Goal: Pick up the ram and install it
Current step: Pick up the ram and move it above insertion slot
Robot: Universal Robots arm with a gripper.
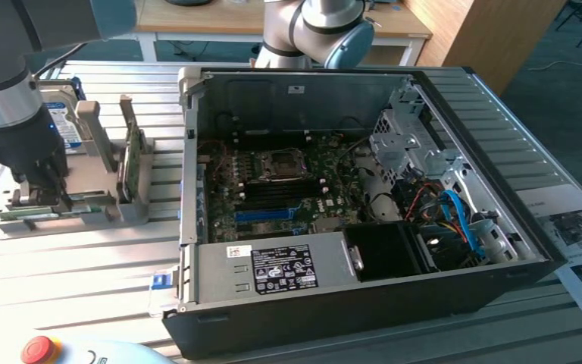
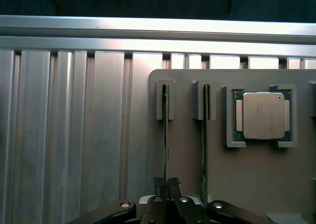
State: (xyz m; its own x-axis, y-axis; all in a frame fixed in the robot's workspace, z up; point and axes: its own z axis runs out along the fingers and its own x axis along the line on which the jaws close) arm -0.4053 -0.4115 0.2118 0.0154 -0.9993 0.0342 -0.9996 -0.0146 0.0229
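Ram position: the ram (image 2: 165,150) sits in the gray holder (image 2: 247,179) on the desk (image 2: 74,135), outside the computer. The hand (image 2: 167,182) is right on it, with its dark fingertips (image 2: 160,182) on either side of the thin edge near the middle of its length.
Hand state: clenched on the ram, with the fingertips nearly together and little more than the board's thickness between them.
Ram orientation: it stands on its long edge and is seen edge-on as a thin dark line. Its long axis lies level, running through the hand to a slotted upright bracket (image 2: 165,101) that takes its far end, parallel to the desk's ribs.
Neighbour: a second stick (image 2: 205,150) stands just beside it in its own bracket (same pose, parallel, apart from the hand).
Past the sticks: a processor chip (image 2: 263,115), square with a dull silver lid on a green board, lies flat in a cornered recess of the holder.
Materials: the holder is smooth matte gray with a rounded corner. The desk is bright ribbed aluminium. The hand is black with small silver screw heads.
Exterior view: the arm (image 1: 13,106) comes down onto the holder at the exterior view's left, beside the open black computer case (image 1: 372,318). Its motherboard (image 1: 270,186) is exposed, with a blue slot (image 1: 266,214) on it. A hard drive (image 1: 66,125) with a blue label stands in the holder just behind the arm.
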